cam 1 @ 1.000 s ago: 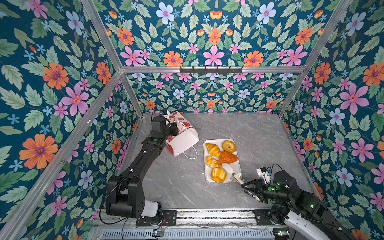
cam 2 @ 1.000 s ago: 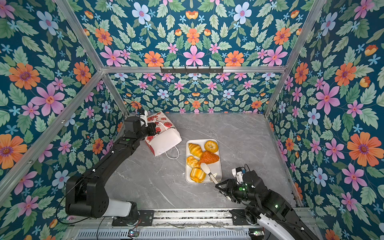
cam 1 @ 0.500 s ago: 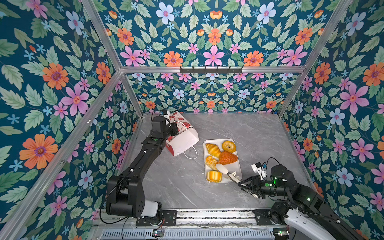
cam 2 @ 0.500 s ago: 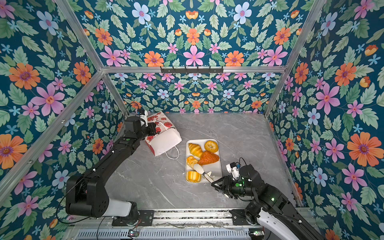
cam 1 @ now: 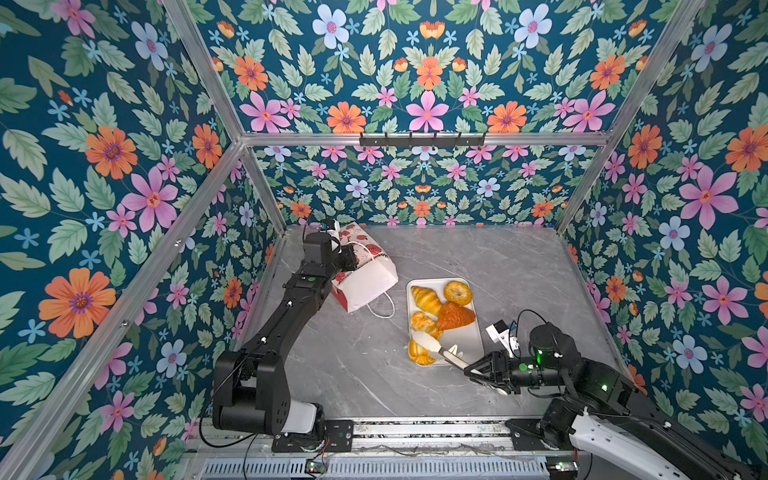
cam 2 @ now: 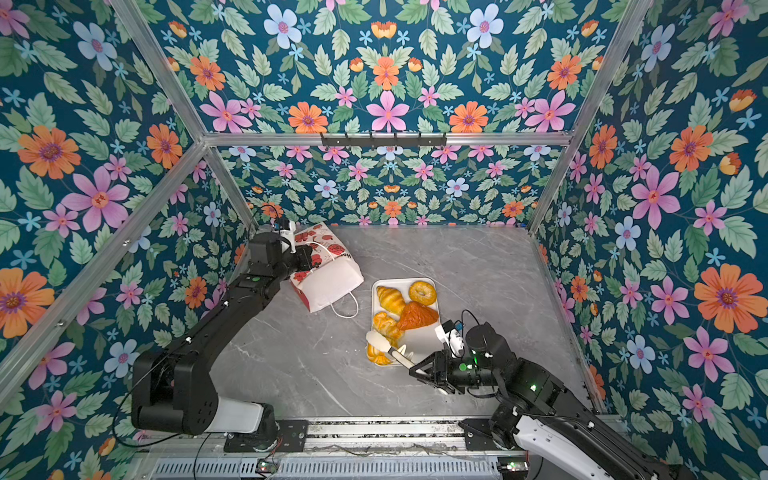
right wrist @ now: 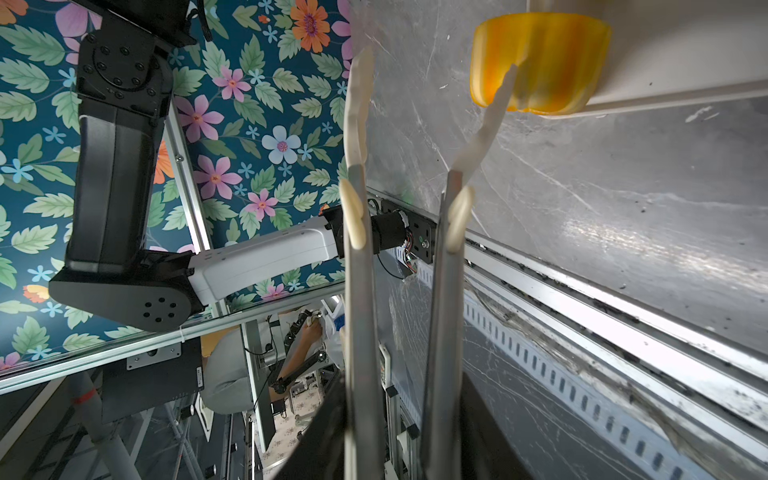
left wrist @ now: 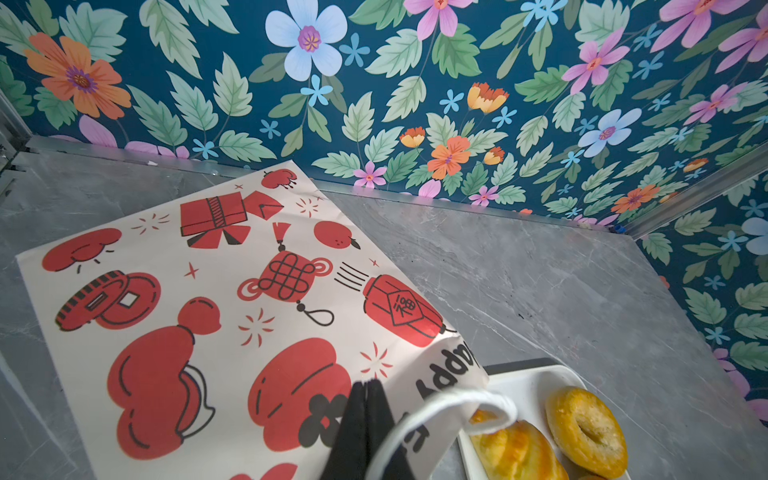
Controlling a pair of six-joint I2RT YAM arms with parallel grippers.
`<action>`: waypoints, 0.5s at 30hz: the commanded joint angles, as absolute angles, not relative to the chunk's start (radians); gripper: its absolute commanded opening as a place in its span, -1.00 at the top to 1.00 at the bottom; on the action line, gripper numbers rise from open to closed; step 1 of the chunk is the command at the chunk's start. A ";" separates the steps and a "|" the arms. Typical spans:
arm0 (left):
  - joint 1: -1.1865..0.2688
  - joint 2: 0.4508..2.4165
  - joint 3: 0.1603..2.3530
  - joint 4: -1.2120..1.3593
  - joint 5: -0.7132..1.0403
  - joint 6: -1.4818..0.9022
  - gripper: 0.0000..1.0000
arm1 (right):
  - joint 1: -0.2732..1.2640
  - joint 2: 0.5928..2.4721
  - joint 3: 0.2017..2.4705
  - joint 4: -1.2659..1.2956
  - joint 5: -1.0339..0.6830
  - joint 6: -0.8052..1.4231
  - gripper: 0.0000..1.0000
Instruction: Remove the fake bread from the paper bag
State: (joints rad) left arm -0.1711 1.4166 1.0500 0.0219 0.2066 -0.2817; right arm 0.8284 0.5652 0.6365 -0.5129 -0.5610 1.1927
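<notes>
The paper bag lies on its side at the back left, its red pictures filling the left wrist view. My left gripper is shut on its paper next to the white cord handle. Several pieces of fake bread lie on the white tray: a bagel, croissants, an orange-brown triangle. A yellow piece overhangs the tray's near left corner. My right gripper is shut on metal tongs; one tong tip touches that piece, the other stands apart.
Flowered walls close in the grey marble table on three sides. An aluminium rail runs along the front edge under both arm bases. The bag's second cord handle trails on the table between the bag and the tray.
My right arm has swung the tongs leftward over the tray. The yellow piece has slid to the tray's near left corner. The tongs have narrowed. The left arm and bag have not moved.
</notes>
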 commanded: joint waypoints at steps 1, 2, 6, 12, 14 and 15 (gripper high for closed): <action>-0.170 1.415 1.057 0.037 0.209 -0.276 1.00 | 0.830 0.569 0.646 -0.481 -0.554 1.168 0.24; -0.170 1.413 1.057 0.037 0.209 -0.275 1.00 | 0.830 0.570 0.648 -0.485 -0.553 1.162 0.25; -0.170 1.412 1.057 0.037 0.210 -0.276 1.00 | 0.829 0.589 0.677 -0.532 -0.558 1.137 0.26; -0.170 1.411 1.056 0.036 0.208 -0.276 1.00 | 0.829 0.592 0.738 -0.622 -0.543 1.084 0.28; -0.170 1.412 1.055 0.037 0.209 -0.276 1.00 | 0.829 0.595 0.754 -0.653 -0.531 1.064 0.28; -0.170 1.413 1.055 0.038 0.211 -0.276 1.00 | 0.830 0.595 0.758 -0.659 -0.531 1.058 0.29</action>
State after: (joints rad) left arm -0.1711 1.4166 1.0500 0.0216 0.2062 -0.2821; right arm 0.8284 0.5926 0.7414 -0.6300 -0.5465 1.1107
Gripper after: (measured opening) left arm 0.049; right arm 0.361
